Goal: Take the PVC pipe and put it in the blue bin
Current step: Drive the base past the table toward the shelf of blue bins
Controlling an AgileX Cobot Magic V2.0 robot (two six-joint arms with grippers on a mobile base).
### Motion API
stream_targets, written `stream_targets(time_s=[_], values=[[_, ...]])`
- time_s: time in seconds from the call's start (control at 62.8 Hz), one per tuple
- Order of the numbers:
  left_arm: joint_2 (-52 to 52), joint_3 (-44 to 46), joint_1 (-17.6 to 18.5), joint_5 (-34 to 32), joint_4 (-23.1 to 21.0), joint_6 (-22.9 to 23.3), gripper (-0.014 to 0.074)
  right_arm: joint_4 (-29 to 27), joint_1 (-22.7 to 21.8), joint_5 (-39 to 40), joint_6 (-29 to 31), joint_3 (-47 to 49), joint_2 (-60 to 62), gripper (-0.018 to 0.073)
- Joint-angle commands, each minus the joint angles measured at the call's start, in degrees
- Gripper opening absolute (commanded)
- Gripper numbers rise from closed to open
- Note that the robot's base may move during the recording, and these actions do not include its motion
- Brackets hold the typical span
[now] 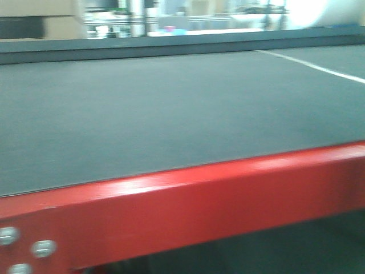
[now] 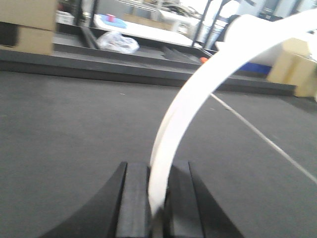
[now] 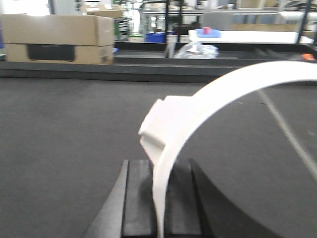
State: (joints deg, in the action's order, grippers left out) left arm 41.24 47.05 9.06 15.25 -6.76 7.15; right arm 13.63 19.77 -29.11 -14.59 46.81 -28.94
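No PVC pipe shows on the grey mat [image 1: 171, 108] in any view, and neither arm shows in the front view. In the left wrist view, my left gripper [image 2: 157, 167] has its dark jaws nearly together, high over the mat. A thin white curved band [image 2: 178, 114] rises from between them and arcs to the upper right. In the right wrist view, my right gripper [image 3: 159, 166] stands the same way, with a like white band [image 3: 198, 106] carrying a small block. I cannot tell whether the bands are held or belong to the arms.
A red metal rail [image 1: 188, 205] edges the table's front. A white line [image 1: 319, 67] crosses the mat at the right. Beyond the far edge are cardboard boxes [image 3: 59, 37], a plastic bag [image 3: 198, 49] and a distant blue container [image 3: 156, 36].
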Motion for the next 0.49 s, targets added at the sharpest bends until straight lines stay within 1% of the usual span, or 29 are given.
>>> stream_targets(time_s=[0.0, 0.478], values=[[-0.25, -0.02, 0.32, -1.44, -0.42, -0.07, -0.0111, 0.71, 0.03, 1.36, 0.16, -0.09, 0.27, -0.0168], [-0.25, -0.02, 0.32, -1.6, -0.42, -0.07, -0.0111, 0.71, 0.03, 1.36, 0.16, -0.09, 0.27, -0.0168]])
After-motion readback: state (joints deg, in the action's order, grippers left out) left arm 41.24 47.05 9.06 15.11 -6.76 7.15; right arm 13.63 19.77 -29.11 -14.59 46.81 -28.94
